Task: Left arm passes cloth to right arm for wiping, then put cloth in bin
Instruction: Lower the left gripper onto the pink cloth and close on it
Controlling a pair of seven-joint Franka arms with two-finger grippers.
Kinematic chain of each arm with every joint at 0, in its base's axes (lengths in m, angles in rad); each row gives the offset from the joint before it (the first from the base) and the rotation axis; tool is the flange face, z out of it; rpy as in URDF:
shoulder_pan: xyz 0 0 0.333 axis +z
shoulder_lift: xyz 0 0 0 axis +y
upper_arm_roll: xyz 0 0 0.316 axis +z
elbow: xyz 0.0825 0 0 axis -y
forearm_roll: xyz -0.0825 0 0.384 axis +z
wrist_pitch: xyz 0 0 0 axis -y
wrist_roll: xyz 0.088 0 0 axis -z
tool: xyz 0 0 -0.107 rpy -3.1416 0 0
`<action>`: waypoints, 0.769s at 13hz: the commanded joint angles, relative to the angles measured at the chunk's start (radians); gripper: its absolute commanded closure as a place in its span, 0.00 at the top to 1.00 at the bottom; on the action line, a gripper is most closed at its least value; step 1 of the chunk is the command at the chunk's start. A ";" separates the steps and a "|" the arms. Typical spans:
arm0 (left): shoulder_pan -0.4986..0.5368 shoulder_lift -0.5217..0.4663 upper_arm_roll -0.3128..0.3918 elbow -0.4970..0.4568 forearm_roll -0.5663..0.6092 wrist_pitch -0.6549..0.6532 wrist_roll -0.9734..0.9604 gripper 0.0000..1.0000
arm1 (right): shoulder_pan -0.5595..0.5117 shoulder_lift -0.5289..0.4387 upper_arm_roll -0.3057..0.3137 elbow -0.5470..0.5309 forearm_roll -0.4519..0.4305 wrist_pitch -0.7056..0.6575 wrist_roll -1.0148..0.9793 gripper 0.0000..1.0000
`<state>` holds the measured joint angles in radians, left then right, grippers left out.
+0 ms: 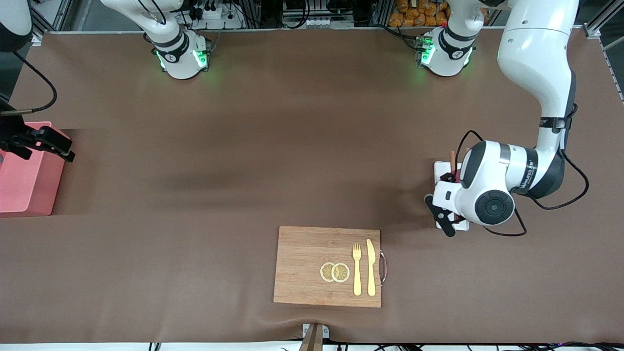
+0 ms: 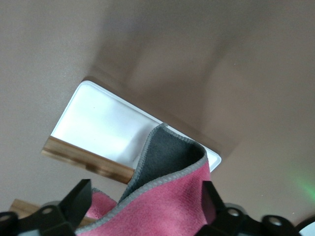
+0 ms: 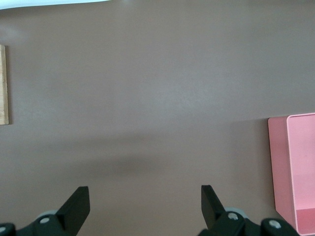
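Observation:
The cloth (image 2: 167,204), raspberry pink with its grey face (image 2: 172,152) curled up, lies at the edge of the small white tray (image 2: 98,123). My left gripper (image 2: 145,189) is down over it, fingers (image 2: 78,196) wide open on either side of the cloth. In the front view the left gripper (image 1: 449,202) hangs over the tray (image 1: 441,170) and hides the cloth. My right gripper (image 1: 46,145) is open and empty, over the table beside the salmon-pink bin (image 1: 34,187). The right wrist view shows its open fingertips (image 3: 78,201) and the bin's wall (image 3: 278,162).
A wooden board (image 1: 307,268) with a yellow fork (image 1: 357,268), a knife (image 1: 371,265) and two lemon slices (image 1: 335,272) lies nearer the front camera, mid-table. A wooden stick (image 2: 86,161) lies by the tray. Brown mat covers the table.

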<state>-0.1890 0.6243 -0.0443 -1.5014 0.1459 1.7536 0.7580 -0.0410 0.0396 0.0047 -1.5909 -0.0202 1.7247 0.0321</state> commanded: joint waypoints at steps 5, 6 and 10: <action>-0.009 -0.006 0.001 -0.010 0.029 -0.032 -0.092 0.00 | -0.005 0.002 0.009 0.006 -0.007 -0.010 0.003 1.00; -0.009 -0.008 0.001 -0.008 0.029 -0.032 -0.092 0.00 | -0.007 0.002 0.009 0.006 -0.007 -0.008 0.003 1.00; -0.003 -0.044 0.001 0.007 0.024 -0.049 -0.094 0.00 | -0.007 0.002 0.009 0.006 -0.007 -0.011 0.002 1.00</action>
<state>-0.1908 0.6206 -0.0433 -1.4954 0.1530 1.7278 0.6826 -0.0408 0.0398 0.0064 -1.5909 -0.0202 1.7229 0.0321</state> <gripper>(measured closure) 0.965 0.000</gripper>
